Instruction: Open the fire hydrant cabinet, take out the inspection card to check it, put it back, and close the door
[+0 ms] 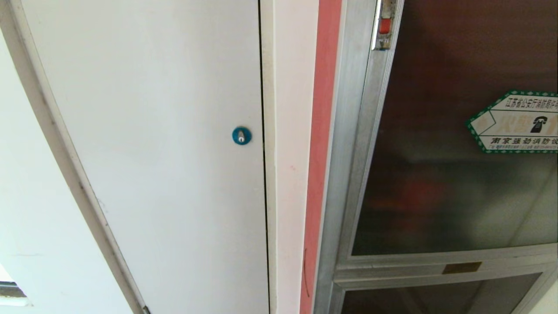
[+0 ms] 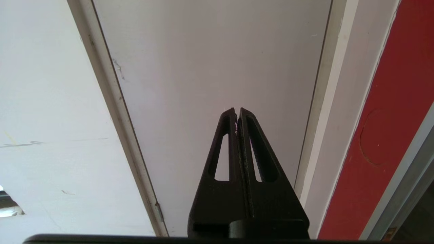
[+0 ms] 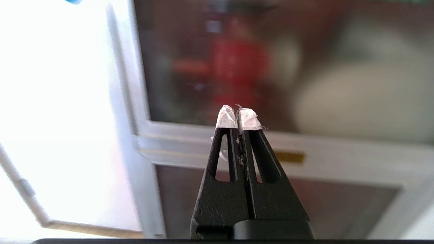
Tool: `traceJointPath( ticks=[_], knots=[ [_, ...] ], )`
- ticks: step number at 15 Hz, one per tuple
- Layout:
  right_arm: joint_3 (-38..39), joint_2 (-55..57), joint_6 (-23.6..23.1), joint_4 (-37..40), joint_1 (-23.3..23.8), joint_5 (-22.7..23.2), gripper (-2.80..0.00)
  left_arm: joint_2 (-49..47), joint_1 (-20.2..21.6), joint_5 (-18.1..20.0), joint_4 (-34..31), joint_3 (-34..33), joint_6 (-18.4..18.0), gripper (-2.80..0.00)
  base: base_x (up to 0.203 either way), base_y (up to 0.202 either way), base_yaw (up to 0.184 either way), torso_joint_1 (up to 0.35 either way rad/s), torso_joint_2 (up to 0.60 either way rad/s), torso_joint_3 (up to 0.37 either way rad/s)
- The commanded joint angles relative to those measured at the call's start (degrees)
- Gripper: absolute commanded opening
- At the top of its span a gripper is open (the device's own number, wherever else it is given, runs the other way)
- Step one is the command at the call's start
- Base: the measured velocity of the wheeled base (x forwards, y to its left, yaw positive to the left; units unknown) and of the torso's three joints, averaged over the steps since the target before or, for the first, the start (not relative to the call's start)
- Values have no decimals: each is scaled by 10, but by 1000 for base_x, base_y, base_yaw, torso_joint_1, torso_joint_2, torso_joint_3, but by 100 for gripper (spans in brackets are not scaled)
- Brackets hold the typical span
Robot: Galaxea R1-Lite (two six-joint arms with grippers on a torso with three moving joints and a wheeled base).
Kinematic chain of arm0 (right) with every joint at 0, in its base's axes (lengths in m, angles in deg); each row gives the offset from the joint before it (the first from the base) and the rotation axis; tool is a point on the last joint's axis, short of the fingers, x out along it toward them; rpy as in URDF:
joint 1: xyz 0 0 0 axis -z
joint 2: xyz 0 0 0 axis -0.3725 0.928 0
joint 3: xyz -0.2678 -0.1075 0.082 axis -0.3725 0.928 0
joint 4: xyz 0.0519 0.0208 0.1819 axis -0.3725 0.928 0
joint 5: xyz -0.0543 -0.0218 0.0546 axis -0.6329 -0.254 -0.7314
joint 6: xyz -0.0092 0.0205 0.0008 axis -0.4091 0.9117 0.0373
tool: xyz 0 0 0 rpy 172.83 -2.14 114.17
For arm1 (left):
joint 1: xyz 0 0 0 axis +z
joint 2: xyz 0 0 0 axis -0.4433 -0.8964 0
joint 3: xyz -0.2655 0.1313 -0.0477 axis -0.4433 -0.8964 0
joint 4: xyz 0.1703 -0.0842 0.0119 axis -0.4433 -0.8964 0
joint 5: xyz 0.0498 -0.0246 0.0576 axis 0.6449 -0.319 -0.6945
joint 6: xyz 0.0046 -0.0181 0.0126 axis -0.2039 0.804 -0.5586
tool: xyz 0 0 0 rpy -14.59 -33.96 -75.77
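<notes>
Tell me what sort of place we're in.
Probably an indoor corridor wall of a building: a glass-doored fire hydrant cabinet with a hexagonal sticker stands beside a white service door with a blue lock.

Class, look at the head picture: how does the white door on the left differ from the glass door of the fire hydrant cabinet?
1. The white door is plain and opaque; the door of the cabinet is dark tinted glass in a silver frame.
2. The white door carries a blue round lock; the glass one has a small red latch.
3. Only the glass one bears a hexagonal sticker.
Both are shut.
</notes>
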Motion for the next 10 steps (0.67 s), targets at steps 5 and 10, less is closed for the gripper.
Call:
traceJointPath(
  ticks=[5,10],
  knots=[
    [-313,366,-52,18,-16,100,-280,0,0,0,1,-16,0,-280,0,0,0,0,0,0],
    [-548,561,4,40,-123,140,-280,0,0,0,1,-16,0,-280,0,0,0,0,0,0]
  ],
)
